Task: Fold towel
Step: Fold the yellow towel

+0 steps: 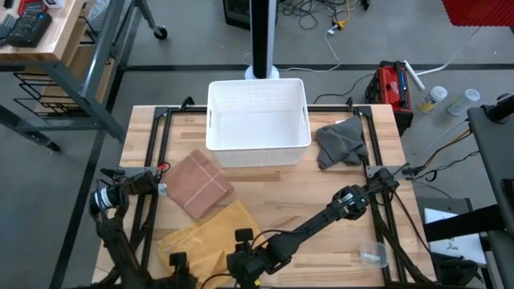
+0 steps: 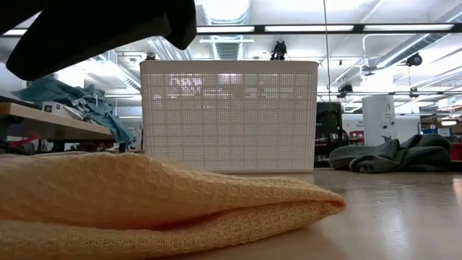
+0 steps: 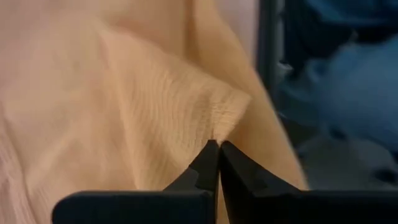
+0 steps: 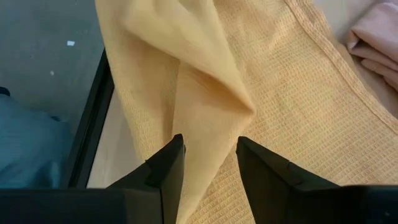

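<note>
You have the yellow towel (image 1: pixel 205 241) lying at the near edge of the table, already doubled over on itself, as the low view shows 2 layers meeting in a rounded fold. Both arms are working at that near edge.

Your left gripper (image 3: pixel 214 149) has its jaws closed on a raised corner of the towel, pinching the cloth into a peak. Your right gripper (image 4: pixel 208 152) hangs just above a ridge of the same towel with its jaws apart, the ridge running between the fingers but not yet clamped.

By my reading, you are at the grasping stage of a fold: 1 corner is held, the other is still to be taken. The next move calls for you to lower the right gripper onto the ridge and close on it, then lift both holds together and carry them across so the edges line up. Keep the 2 holds level, or the cloth will likely skew.

The white basket (image 1: pixel 259 120) stands at the far side of the table, and it looks empty from above. A folded pink towel (image 1: pixel 197 183) lies between the basket and the yellow one, touching neither gripper. A crumpled grey cloth (image 1: pixel 341 142) sits just beside the basket, outside it
</note>
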Controlling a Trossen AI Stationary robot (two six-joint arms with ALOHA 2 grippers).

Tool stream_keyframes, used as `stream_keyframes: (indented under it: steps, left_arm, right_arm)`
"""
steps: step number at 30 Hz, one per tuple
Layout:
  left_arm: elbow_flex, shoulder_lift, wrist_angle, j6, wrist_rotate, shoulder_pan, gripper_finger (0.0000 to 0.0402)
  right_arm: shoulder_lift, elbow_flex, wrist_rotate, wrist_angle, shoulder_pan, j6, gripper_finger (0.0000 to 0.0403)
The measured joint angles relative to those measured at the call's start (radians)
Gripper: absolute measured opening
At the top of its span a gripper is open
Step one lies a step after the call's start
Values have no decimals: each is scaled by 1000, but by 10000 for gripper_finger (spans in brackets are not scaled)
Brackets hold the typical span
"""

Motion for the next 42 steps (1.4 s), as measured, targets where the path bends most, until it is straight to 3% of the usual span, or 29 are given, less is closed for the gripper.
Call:
stream_keyframes:
  steps: [3, 11, 20, 28, 35, 42]
  left_arm:
    - [35, 0, -7, -3, 64, -28, 0]
    - [101, 0, -23, -1, 86, -73, 2]
    - [120, 0, -23, -135, 313, -86, 1]
    - [113, 0, -26, -158, 325, -86, 13]
    - [113, 0, -11, -188, 327, -88, 2]
    - [112, 0, -6, -347, 428, -103, 9]
  right_arm:
    - [0, 0, 0, 0, 0, 0, 140]
    - [0, 0, 0, 5, 0, 0, 138]
    - [0, 0, -12, 5, 0, 2, 126]
    - [1, -5, -4, 9, -2, 3, 115]
    - [57, -11, -6, 75, -73, 59, 83]
    - [73, -14, -19, -100, -130, 168, 27]
